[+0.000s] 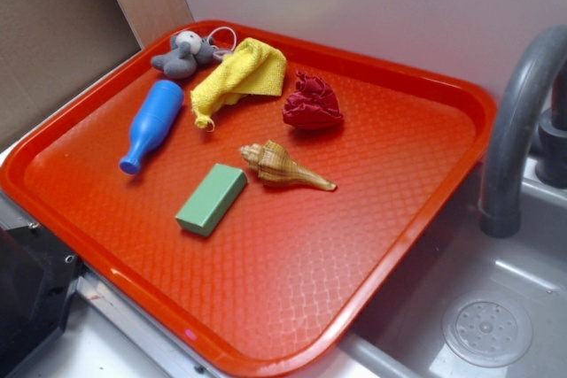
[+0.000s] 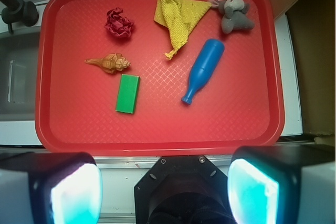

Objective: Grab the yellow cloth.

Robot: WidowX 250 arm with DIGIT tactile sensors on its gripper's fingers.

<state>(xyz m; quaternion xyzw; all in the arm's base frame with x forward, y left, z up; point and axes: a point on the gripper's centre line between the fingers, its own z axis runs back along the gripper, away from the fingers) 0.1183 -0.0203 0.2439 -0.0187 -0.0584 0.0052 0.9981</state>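
Observation:
The yellow cloth [image 1: 237, 80] lies crumpled at the far side of the red tray [image 1: 390, 219], between the blue bottle [image 1: 152, 124] and the dark red cloth ball [image 1: 311, 104]. In the wrist view the yellow cloth [image 2: 179, 18] is near the top centre. My gripper [image 2: 164, 190] is high above the tray's near edge, wide open and empty, far from the cloth. The gripper does not show in the exterior view.
On the tray [image 2: 157, 142] lie a blue bottle [image 2: 203, 70], a grey stuffed toy [image 2: 233, 15], a dark red cloth ball [image 2: 118, 23], a seashell [image 2: 111, 63] and a green block [image 2: 128, 93]. A grey faucet [image 1: 518, 121] and sink [image 1: 496, 316] are right of the tray.

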